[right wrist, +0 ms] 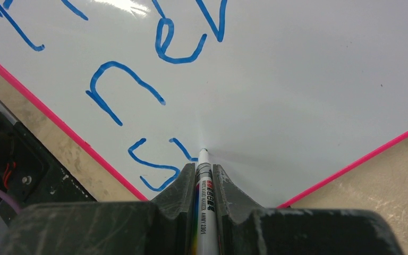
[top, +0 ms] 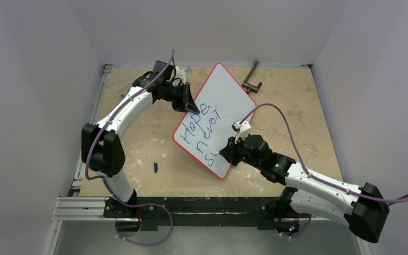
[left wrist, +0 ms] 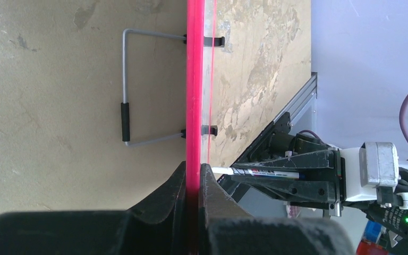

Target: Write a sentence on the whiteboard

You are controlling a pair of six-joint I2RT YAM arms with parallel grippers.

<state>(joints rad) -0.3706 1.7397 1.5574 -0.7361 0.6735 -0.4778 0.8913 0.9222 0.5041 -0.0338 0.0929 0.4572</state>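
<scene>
The whiteboard (top: 228, 106), white with a thin red rim, lies slanted on the table. Blue lettering (top: 204, 125) on it reads "Hope", "never" and a started third line "s" plus one stroke (right wrist: 154, 162). My left gripper (top: 187, 103) is shut on the board's red edge (left wrist: 194, 106) at its upper left side. My right gripper (top: 227, 154) is shut on a white marker (right wrist: 202, 202), whose tip (right wrist: 203, 151) touches the board just right of the "s". The marker also shows in the left wrist view (left wrist: 260, 172).
A small dark marker cap (top: 155, 167) lies on the table left of the board. A black bracket (top: 252, 78) lies beyond the board's far right edge. A wire stand (left wrist: 126, 106) with black clips sits behind the board. Walls enclose the table.
</scene>
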